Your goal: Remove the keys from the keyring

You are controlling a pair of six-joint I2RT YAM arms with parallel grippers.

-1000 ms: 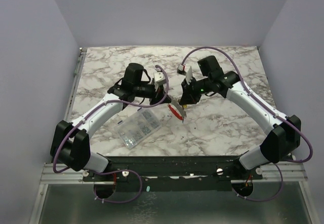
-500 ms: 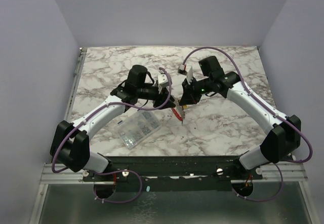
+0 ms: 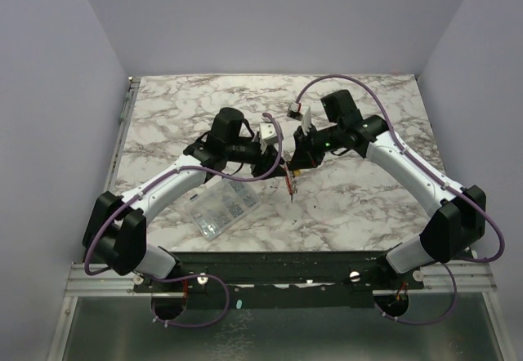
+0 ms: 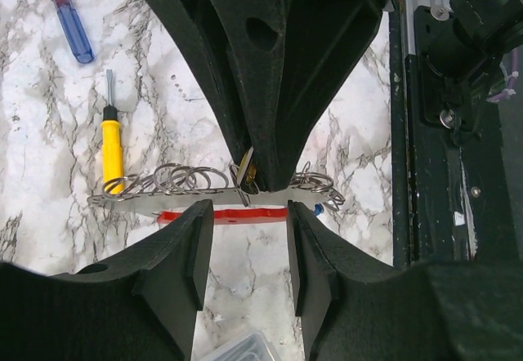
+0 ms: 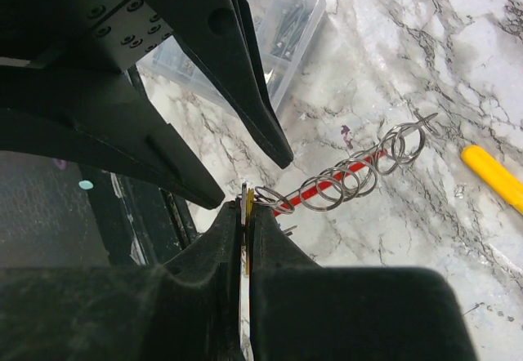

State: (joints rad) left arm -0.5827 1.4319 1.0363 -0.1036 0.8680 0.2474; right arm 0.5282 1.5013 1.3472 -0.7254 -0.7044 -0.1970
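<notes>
Left pincer (image 4: 245,224) spread near keyring (image 4: 147,199); right pincer (image 5: 245,214) pinching it

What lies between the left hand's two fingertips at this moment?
In the left wrist view, the red band of the grey metal keyring crosses the gap between the open left hand's fingertips.

Yellow screwdriver (image 4: 112,144), blue screwdriver (image 4: 71,24), parts box (image 3: 223,207)
</notes>
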